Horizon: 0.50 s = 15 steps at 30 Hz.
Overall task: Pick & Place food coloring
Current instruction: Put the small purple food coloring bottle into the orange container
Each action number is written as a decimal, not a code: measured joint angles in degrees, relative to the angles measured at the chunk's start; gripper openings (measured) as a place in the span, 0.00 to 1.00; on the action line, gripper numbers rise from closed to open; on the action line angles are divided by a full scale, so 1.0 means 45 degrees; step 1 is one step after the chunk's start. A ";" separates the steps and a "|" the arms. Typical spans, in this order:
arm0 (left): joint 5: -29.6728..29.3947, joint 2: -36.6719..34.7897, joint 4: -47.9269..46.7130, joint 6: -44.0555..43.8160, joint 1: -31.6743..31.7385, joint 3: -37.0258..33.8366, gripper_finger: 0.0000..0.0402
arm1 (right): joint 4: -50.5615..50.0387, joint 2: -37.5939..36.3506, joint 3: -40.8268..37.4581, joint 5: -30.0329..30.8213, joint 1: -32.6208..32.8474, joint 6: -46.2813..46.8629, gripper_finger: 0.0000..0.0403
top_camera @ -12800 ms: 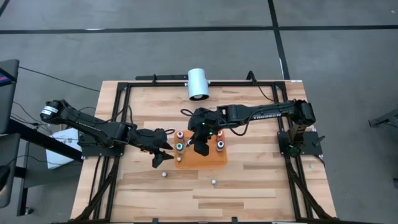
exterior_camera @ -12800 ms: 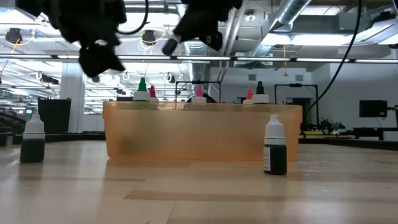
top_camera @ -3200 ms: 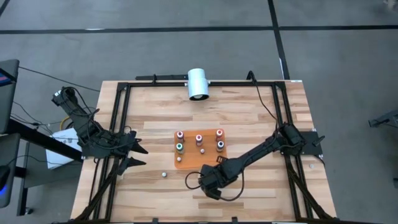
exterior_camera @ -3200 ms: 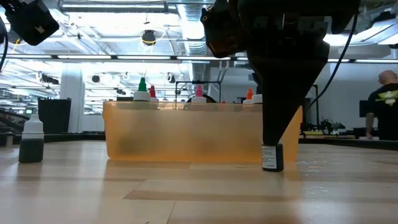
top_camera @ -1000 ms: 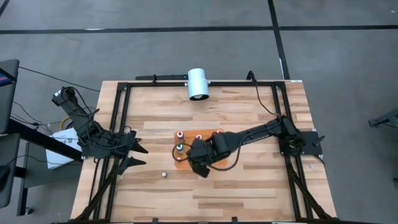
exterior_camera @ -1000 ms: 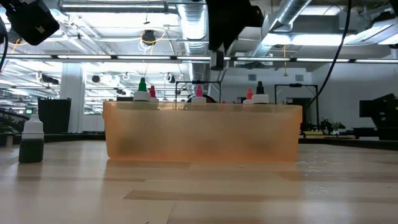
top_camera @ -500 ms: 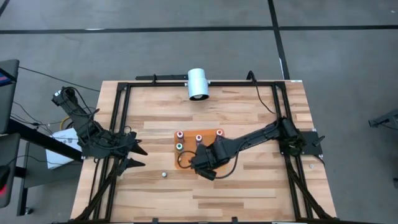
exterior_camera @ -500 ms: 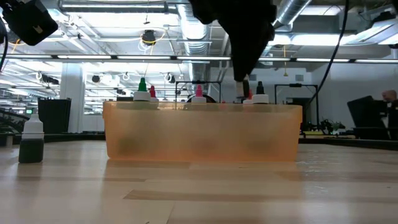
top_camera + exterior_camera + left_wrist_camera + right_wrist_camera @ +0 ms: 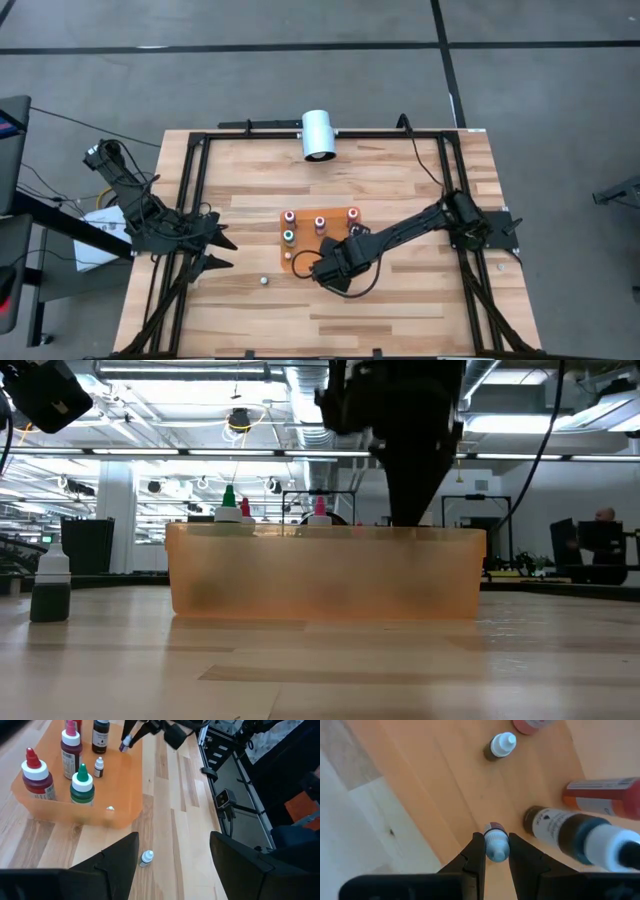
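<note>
Food coloring bottle (image 9: 496,845) pinched between right hand (image 9: 492,851) fingers, over orange tray (image 9: 445,780); left hand (image 9: 170,857) spread, idle at table edge.

A white cylinder (image 9: 319,134) lies on the far edge of the wooden table (image 9: 250,322), well apart from the deep orange tray (image 9: 295,268) at the middle. A black metal frame (image 9: 195,180) runs round the tabletop. Beyond the table's left edge, something white (image 9: 95,235) lies on the grey floor (image 9: 300,80). In the low view a person (image 9: 603,540) shows far back in the room, under bright ceiling lights (image 9: 238,422).
</note>
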 joint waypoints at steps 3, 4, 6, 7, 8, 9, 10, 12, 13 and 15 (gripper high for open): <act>0.0011 0.0000 -0.0001 -0.0181 0.0000 0.0000 0.59 | 0.0451 0.0019 -0.0378 0.0000 -0.0129 -0.0006 0.15; 0.0012 0.0000 0.0002 -0.0191 0.0000 0.0000 0.59 | 0.0670 0.0002 -0.0537 -0.0005 -0.0160 -0.0030 0.15; 0.0016 0.0000 0.0003 -0.0219 0.0000 0.0000 0.59 | 0.1168 0.0002 -0.0977 -0.0020 -0.0220 -0.0072 0.15; 0.0016 0.0000 0.0004 -0.0234 0.0000 0.0000 0.59 | 0.1351 0.0016 -0.1178 -0.0060 -0.0260 -0.0073 0.15; 0.0016 0.0000 0.0004 -0.0260 0.0000 0.0000 0.59 | 0.1471 0.0022 -0.1308 -0.0107 -0.0290 -0.0073 0.15; 0.0016 0.0000 0.0001 -0.0323 0.0000 0.0000 0.59 | 0.1646 0.0022 -0.1424 -0.0142 -0.0337 -0.0073 0.15; 0.0021 0.0000 0.0001 -0.0339 0.0000 0.0000 0.59 | 0.1861 0.0017 -0.1535 -0.0153 -0.0381 -0.0075 0.15; 0.0021 0.0000 0.0004 -0.0376 0.0000 0.0000 0.59 | 0.2166 0.0017 -0.1759 -0.0183 -0.0458 -0.0087 0.15; 0.0021 -0.0004 0.0004 -0.0445 0.0000 0.0000 0.59 | 0.2300 0.0017 -0.1836 -0.0231 -0.0504 -0.0098 0.15; 0.0021 0.0000 0.0004 -0.0506 0.0000 0.0000 0.59 | 0.2637 0.0017 -0.1906 -0.0352 -0.0578 -0.0164 0.15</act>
